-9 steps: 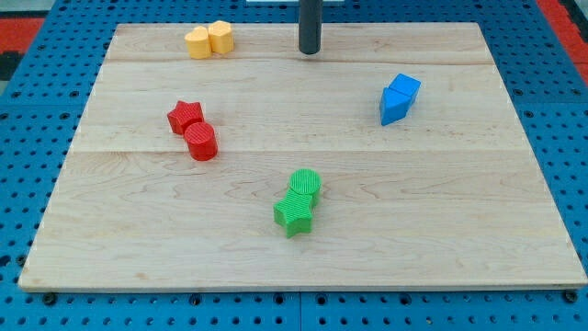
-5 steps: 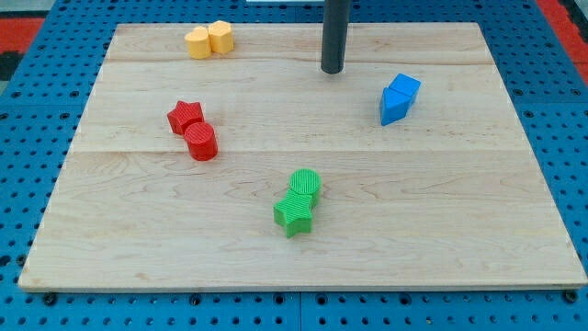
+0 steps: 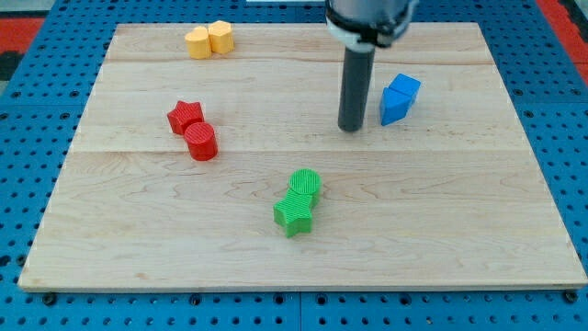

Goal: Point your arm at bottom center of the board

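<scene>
My tip rests on the wooden board right of centre, just left of the blue blocks. Two blue blocks touch each other at the view's right. A green cylinder and a green star touch each other below and left of my tip. A red star and a red cylinder touch at the view's left. Two yellow blocks sit together at the top left.
The board lies on a blue pegboard surface. A red area shows at the top left corner. The arm's dark body hangs over the board's top edge.
My tip has moved toward the view's bottom and slightly right, from near the top edge to beside the blue blocks. No block has moved.
</scene>
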